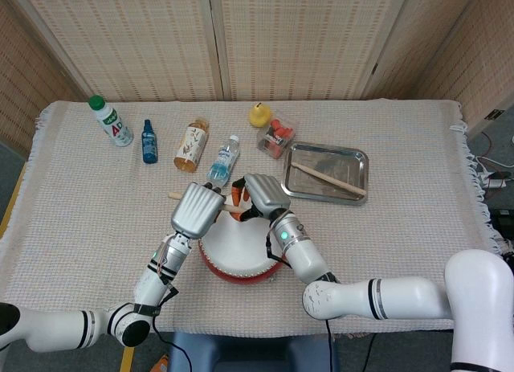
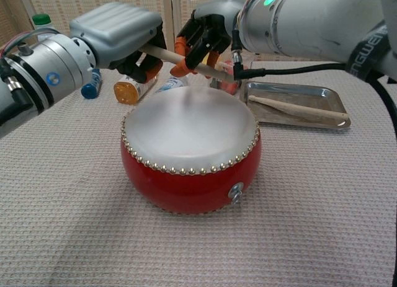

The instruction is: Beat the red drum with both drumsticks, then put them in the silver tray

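The red drum [image 1: 241,258] [image 2: 191,152] stands on the cloth near the table's middle, its pale skin up. A wooden drumstick [image 2: 189,60] hangs just above the drum's far rim. My left hand [image 1: 195,210] [image 2: 118,34] grips its left part, and the butt end [image 1: 173,195] pokes out past that hand. My right hand [image 1: 263,196] [image 2: 208,34] curls its orange-tipped fingers around the same stick further right. A second drumstick [image 1: 330,177] [image 2: 299,108] lies in the silver tray [image 1: 355,160] [image 2: 332,96] to the right of the drum.
Behind the drum a green-capped bottle [image 1: 110,120] stands, and a small blue bottle [image 1: 148,141], an orange drink bottle [image 1: 191,145] and a water bottle [image 1: 224,160] lie on their sides. A yellow duck [image 1: 259,114] and a clear pack of red pieces [image 1: 275,137] sit left of the tray.
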